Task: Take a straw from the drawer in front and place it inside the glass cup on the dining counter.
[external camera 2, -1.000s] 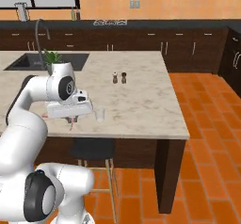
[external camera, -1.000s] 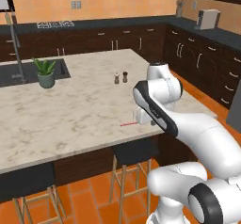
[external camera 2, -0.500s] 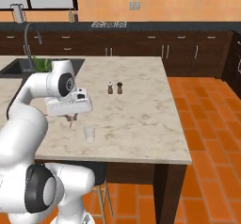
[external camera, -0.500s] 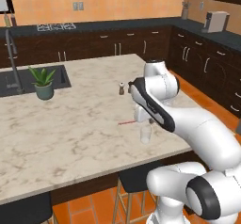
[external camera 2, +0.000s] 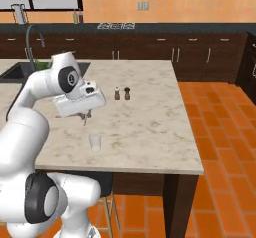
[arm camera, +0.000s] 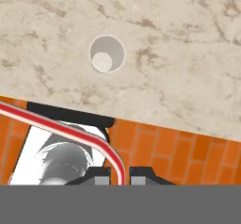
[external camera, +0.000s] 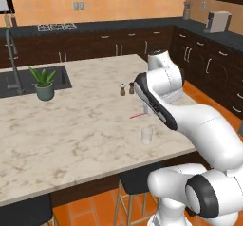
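Base has rolled closer, glass cup (arm camera: 107,53) now near; my gripper (arm camera: 120,173) is pinched shut on the straw (arm camera: 70,131), ready above the dining counter (external camera: 71,135)

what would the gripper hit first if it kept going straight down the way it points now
Probably bare dining counter near its front edge, or the floor past it. The gripper, shut on the straw, isn't lined up with the glass cup; depth is unclear.

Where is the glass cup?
The glass cup stands on the dining counter near its front edge, below the gripper holding the straw.
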